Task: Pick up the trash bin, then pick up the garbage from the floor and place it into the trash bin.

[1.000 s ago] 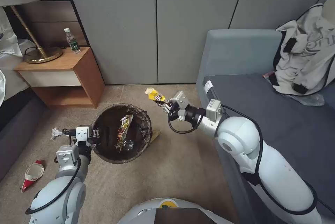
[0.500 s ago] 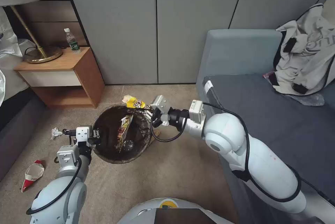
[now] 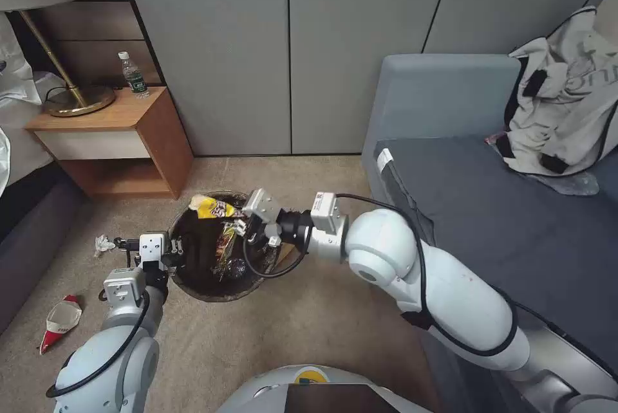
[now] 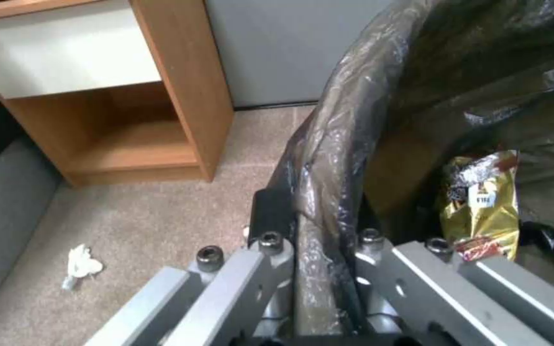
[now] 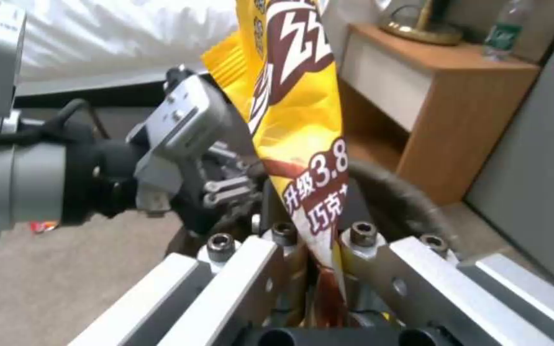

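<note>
The trash bin (image 3: 222, 247) sits on the beige carpet between the wooden nightstand (image 3: 112, 143) and the grey sofa (image 3: 489, 207), its dark crinkled bag folded over the rim. The left gripper (image 3: 175, 247) is at the bin's near-left edge, and in the left wrist view its fingers (image 4: 270, 274) are pressed together on the bagged rim, one inside and one outside. Inside the bin lies a gold-and-brown snack wrapper (image 4: 482, 206), with something dark and shiny beside it near the bottom.

The right arm reaches across from the sofa side, and the right gripper (image 3: 239, 223) hangs over the bin's opening, pinching the tail end of a yellow snack wrapper (image 3: 214, 208). The wrapper sticks out over the far-left part of the bin mouth, above the rim. In the right wrist view the same yellow wrapper (image 5: 296, 120) rises from between the closed fingers, with the left gripper (image 5: 226, 190) and the bin rim just behind it.

On the floor to the robot's left, a crumpled white tissue (image 3: 103, 245) lies near the left gripper, and a crushed red-and-white paper cup (image 3: 59, 321) lies nearer the robot, well apart from the bin. A clear green-labelled bottle (image 3: 133, 75) stands upright on the nightstand beside a brass lamp base (image 3: 77, 101)
</note>
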### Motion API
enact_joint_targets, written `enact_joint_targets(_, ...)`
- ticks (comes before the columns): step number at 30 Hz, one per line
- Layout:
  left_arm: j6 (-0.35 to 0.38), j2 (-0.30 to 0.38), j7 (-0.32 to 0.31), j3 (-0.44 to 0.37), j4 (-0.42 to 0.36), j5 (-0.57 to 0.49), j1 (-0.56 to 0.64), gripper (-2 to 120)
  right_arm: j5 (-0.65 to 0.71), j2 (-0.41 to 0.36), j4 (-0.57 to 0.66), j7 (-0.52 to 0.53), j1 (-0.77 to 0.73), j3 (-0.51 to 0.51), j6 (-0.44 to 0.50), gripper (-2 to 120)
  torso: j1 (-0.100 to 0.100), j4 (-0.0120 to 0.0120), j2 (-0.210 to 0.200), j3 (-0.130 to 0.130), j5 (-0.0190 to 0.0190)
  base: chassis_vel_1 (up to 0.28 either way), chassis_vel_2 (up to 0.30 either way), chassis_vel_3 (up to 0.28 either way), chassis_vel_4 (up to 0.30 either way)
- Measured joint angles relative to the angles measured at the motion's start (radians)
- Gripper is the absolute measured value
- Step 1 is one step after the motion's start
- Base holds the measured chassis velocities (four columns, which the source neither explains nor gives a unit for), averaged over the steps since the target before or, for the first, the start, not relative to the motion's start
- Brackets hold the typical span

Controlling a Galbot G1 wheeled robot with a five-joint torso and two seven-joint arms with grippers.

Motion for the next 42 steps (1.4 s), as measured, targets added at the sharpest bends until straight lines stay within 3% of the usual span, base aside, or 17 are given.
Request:
enact_joint_targets(17,0.000,0.003,0.000,0.003,-0.004,0.001,0.001,4,-0.047,0.057,-0.074,0.002,-0.004,-0.092,-0.003,-1,0.000,0.0001,0.000,0.000,0.0001,0.000,0.000,0.000,0.000)
enact_joint_targets(20,0.000,0.003,0.000,0.001,-0.005,0.000,0.001,4,-0.055,0.061,-0.082,0.003,-0.004,-0.097,-0.003,5,0.000,0.0000,0.000,0.000,0.0001,0.000,0.000,0.000,0.000)
enact_joint_targets(24,0.001,0.004,0.000,0.000,-0.005,-0.002,0.000,4,-0.063,0.063,-0.085,0.012,-0.004,-0.101,-0.003,26,0.000,0.0000,0.000,0.000,0.0001,0.000,0.000,0.000,0.000)
enact_joint_targets(34,0.002,0.006,0.001,-0.002,-0.004,-0.007,-0.004,4,-0.060,0.064,-0.080,0.027,0.001,-0.097,-0.004,57,0.000,0.0000,0.000,0.000,0.0001,0.000,0.000,0.000,0.000)
enact_joint_targets(42,0.002,0.008,0.001,-0.004,-0.001,-0.011,-0.007,4,-0.041,0.069,-0.073,0.042,0.016,-0.079,-0.005,89,0.000,0.0000,0.000,0.000,0.0002,0.000,0.000,0.000,0.000)
